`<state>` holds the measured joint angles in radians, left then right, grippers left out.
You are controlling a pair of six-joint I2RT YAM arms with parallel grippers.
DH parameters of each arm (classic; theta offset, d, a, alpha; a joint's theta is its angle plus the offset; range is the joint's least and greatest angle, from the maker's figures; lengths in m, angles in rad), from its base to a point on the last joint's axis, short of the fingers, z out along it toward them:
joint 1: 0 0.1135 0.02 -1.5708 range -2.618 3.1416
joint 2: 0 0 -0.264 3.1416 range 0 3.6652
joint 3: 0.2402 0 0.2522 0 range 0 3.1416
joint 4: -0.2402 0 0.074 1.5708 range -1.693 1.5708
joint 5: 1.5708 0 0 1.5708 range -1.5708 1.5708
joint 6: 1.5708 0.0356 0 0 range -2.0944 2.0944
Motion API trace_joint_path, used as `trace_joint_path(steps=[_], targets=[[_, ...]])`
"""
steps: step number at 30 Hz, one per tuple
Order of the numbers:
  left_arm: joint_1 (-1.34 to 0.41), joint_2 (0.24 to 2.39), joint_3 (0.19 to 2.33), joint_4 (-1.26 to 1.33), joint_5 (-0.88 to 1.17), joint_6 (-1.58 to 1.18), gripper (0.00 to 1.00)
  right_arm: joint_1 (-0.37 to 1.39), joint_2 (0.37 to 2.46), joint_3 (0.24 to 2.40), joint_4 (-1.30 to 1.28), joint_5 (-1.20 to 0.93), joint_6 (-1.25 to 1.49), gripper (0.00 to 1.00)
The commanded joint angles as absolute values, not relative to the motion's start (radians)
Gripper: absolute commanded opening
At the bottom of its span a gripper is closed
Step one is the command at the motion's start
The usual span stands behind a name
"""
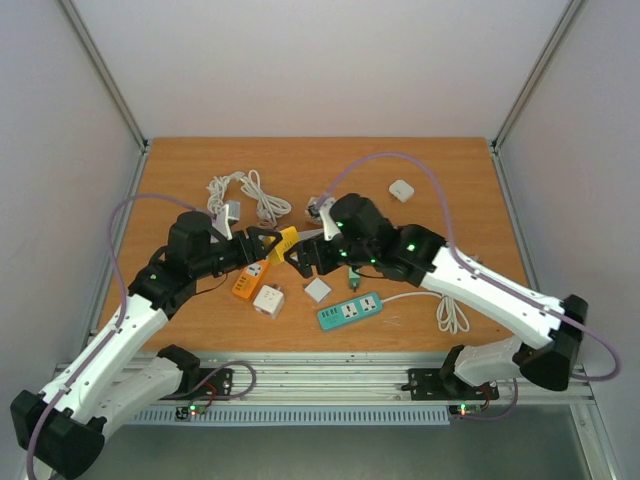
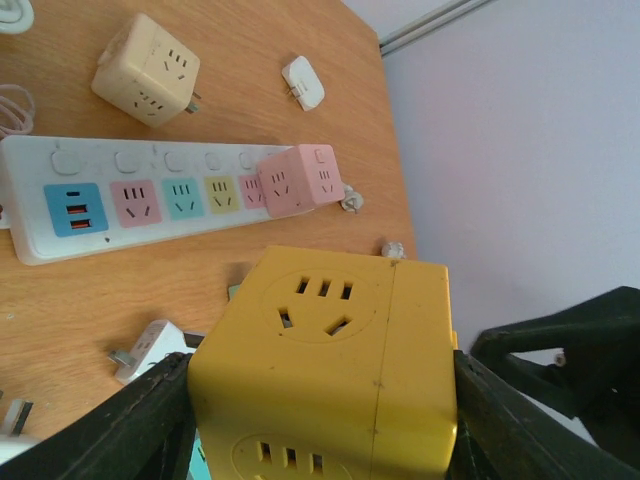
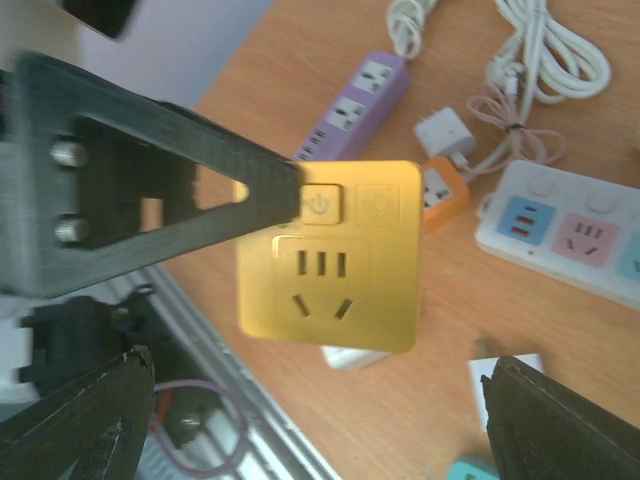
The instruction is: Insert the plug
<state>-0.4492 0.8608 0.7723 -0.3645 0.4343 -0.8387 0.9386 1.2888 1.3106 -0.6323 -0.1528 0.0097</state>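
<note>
A wooden worktop [image 1: 450, 160] with a warm, grained surface sits between plain white walls, with the two arms meeting over its middle. There the yellow cube adapter [image 1: 287, 240] hangs above the wood, gripped by the left claw [image 1: 272, 243], whose matte black fingers [image 2: 130, 425] press on two opposite sides of the cube. The adapter is smooth, glossy plastic with rounded edges and a fine seam down one side. It is so nearly cubic that no long axis stands out. In the left wrist view, one socket face points up towards the camera and a second fills the lower edge of the frame. In the right wrist view, its face with the square power button and five slots points straight at the lens. Its prongs are hidden in every view. The right claw [image 1: 303, 258] is open, its dark fingers [image 3: 70, 430] spread to the lower corners of that view, apart from the cube. Beneath lie a long white power strip [image 2: 150, 200] with pastel sockets and a pink cube [image 2: 300, 180] on it, a purple strip [image 3: 355, 110] and an orange power strip.
</note>
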Motion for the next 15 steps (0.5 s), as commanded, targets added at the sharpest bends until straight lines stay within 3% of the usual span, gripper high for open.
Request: trace_joint_path(steps=[1, 15], targets=[[-0.449, 0.851, 0.809, -0.34, 0.413, -0.81, 0.58, 1.001, 1.389, 1.384, -0.728, 0.055, -0.062, 0.9], [-0.448, 0.855, 0.792, -0.315, 0.447, -0.834, 0.58, 1.02, 1.522, 1.427, -0.621, 0.015, -0.043, 0.88]])
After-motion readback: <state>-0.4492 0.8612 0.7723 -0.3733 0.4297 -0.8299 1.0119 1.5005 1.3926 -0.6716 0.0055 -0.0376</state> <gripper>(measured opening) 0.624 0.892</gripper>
